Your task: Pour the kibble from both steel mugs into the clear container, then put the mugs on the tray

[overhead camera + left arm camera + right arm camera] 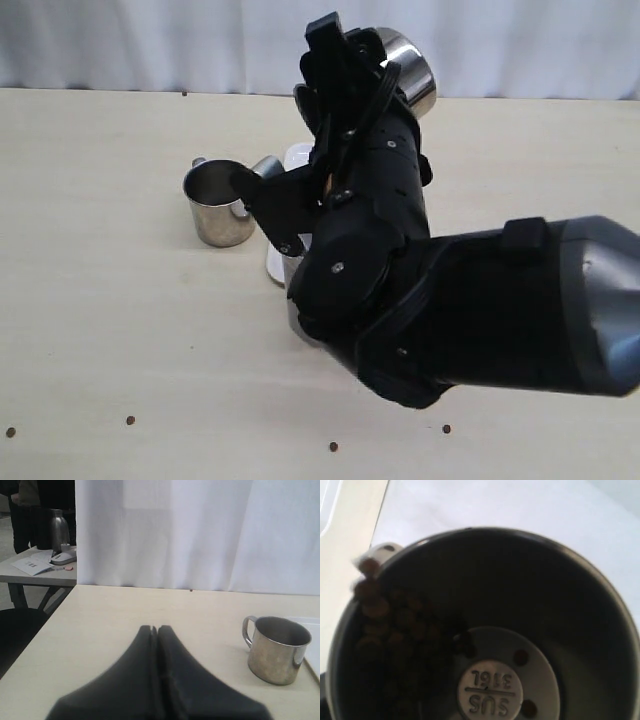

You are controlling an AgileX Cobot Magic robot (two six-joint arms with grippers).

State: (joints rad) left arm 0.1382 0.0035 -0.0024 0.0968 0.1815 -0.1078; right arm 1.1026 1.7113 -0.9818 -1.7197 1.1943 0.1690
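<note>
Right end effector (345, 50): gripping tilted steel mug (410, 75), raised over worktop (100, 300) | kibble (372, 597): bunched at its rim | left end effector (154, 629): closed tight, empty | second steel mug (277, 650): upright beside tray (314, 640) | clear container: hidden behind arm | risk: kibble misses the unseen mouth; arm nudges second steel mug

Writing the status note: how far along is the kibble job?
Done: nothing certain; the standing mug beside the tray looks empty, though its bottom is hidden. In hand: right gripper holds the raised mug tipped, kibble sliding to its rim; where it lands is hidden by the arm; left gripper shut, empty. Remaining: finish pouring, put both mugs on the tray.
</note>
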